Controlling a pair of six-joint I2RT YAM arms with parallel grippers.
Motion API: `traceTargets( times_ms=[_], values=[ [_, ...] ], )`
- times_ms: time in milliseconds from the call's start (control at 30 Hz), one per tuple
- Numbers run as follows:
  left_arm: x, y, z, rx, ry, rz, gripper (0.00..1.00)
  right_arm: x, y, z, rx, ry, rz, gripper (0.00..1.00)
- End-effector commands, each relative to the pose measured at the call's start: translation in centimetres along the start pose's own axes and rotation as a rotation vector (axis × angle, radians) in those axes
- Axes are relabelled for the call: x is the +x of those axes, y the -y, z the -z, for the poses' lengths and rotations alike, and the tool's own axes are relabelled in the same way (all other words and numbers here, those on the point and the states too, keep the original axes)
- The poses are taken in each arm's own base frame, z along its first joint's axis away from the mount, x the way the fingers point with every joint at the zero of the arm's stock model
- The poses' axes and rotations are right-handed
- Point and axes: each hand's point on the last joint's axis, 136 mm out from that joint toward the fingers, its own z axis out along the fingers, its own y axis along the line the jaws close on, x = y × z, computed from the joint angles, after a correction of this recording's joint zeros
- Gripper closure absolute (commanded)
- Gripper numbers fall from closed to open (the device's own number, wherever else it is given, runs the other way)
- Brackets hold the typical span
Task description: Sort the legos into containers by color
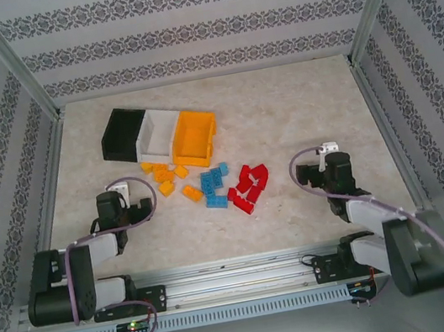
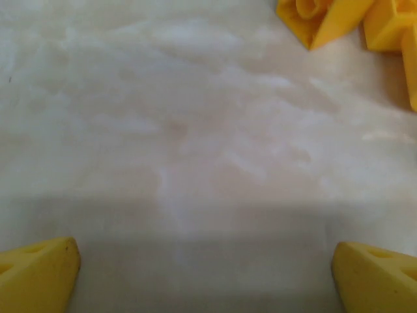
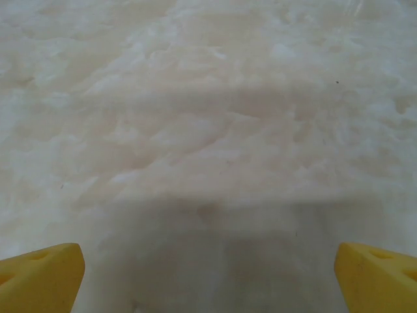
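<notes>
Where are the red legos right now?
In the top view, the red legos sit in a loose cluster just right of the blue legos, on the near side of the orange bin.

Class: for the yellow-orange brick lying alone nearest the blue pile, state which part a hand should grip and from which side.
Grip the yellow-orange brick across its two long side faces, coming down from above. It lies flat and slanted on the table, its long sides apparently free, so the open left hand likely needs turning to match.
</notes>
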Motion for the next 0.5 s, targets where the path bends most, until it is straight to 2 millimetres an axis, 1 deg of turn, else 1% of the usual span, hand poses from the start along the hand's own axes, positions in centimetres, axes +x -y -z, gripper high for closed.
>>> traceTargets(
  times_ms=[0,467],
  values=[
    [-11.27,0.90,-2.42,0.019,0.371,-0.018,0.00,-9.72,-0.49,-4.27,-0.039,0.292,0.047,0.02],
    [-11.37,0.88,-2.39,0.019,0.373,-0.016,0.00,-9.73,-0.39,-4.31,-0.054,0.290,0.034,0.02]
  ],
)
